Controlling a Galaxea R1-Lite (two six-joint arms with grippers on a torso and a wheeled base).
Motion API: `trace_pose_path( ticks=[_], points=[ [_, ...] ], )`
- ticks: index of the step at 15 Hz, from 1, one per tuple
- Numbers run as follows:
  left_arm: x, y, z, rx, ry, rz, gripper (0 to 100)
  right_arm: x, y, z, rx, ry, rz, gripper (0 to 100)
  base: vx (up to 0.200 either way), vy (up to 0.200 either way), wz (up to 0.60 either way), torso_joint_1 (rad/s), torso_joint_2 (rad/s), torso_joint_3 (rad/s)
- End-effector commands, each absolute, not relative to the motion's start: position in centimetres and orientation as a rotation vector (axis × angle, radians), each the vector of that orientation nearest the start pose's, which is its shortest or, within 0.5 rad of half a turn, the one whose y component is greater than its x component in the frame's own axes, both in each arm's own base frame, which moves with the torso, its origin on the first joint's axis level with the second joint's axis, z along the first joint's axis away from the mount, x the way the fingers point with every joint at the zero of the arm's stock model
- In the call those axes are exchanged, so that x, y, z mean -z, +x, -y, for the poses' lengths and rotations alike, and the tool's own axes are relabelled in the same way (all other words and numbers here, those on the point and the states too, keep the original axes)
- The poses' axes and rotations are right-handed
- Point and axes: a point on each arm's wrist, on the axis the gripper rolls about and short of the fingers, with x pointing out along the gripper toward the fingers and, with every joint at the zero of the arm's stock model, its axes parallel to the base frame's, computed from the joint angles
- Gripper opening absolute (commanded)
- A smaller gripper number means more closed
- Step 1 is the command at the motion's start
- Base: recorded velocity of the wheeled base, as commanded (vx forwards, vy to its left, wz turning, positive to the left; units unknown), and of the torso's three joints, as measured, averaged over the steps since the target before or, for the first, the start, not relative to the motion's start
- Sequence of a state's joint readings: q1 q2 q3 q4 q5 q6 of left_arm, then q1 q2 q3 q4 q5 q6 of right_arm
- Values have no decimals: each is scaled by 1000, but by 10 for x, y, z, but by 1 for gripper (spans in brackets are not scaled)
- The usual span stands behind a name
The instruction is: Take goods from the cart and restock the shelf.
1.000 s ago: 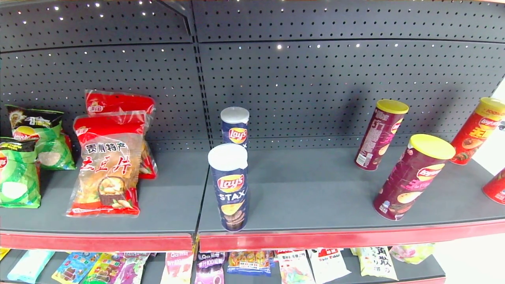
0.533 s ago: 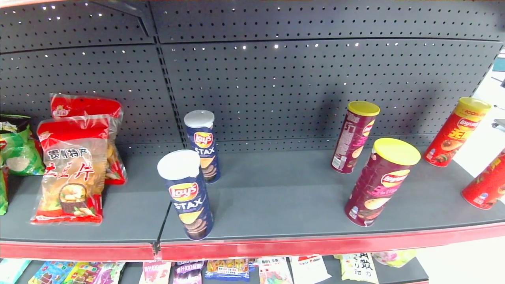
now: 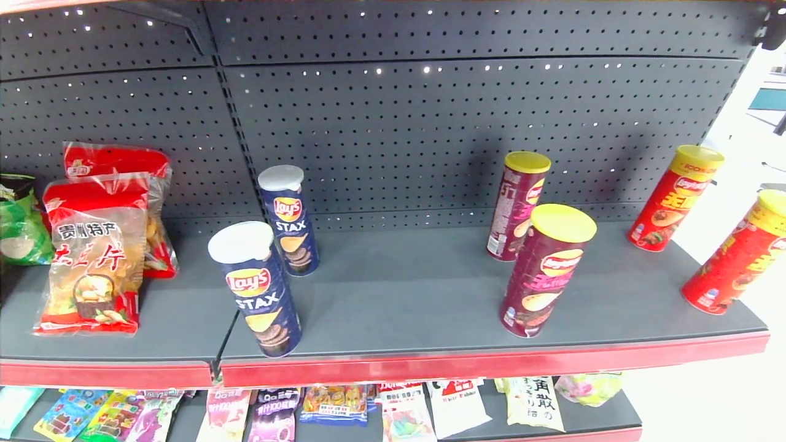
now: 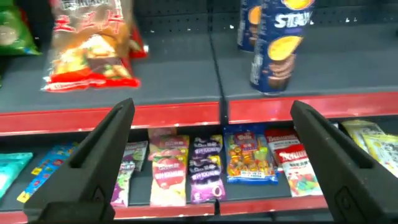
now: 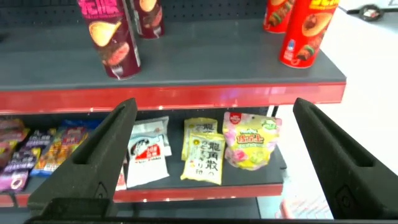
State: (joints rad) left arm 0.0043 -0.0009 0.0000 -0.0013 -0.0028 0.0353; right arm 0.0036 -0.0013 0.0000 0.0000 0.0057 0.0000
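The dark grey shelf [image 3: 417, 294] has a red front lip. On it stand two blue chip cans [image 3: 258, 288] with white lids, two maroon cans [image 3: 543, 270] with yellow lids and two red cans [image 3: 672, 196] at the right end. My left gripper [image 4: 214, 155] is open and empty, in front of the shelf lip below a blue can [image 4: 277, 43]. My right gripper [image 5: 214, 155] is also open and empty, facing the lip below a maroon can [image 5: 115, 37] and a red can [image 5: 308, 34].
Red snack bags [image 3: 92, 258] and a green bag [image 3: 21, 227] lean at the shelf's left. The lower shelf holds several small packets [image 3: 399, 411]. Bare shelf room lies between the blue and maroon cans. The shelf ends at the right, with white floor beyond.
The whole head view has swung to the right, so everything on the shelf slid leftward in the picture and a second red can came into view. Nothing on the shelf itself moved.
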Motion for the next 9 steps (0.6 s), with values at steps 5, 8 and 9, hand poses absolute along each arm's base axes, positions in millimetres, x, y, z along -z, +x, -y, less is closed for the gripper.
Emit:
trace_pose_path(
  ticks=[5, 8, 9],
  points=[
    [-76, -23, 0, -3, 35, 1, 100, -76, -23, 0, -11, 0, 2, 100, 0, -40, 0, 10, 1, -4],
    [-76, -23, 0, -3, 35, 1, 100, -76, -23, 0, -11, 0, 2, 100, 0, 0, 0, 0, 0, 0],
    [-76, -23, 0, -3, 35, 1, 100, -76, -23, 0, -11, 0, 2, 100, 0, 0, 0, 0, 0, 0]
  ],
)
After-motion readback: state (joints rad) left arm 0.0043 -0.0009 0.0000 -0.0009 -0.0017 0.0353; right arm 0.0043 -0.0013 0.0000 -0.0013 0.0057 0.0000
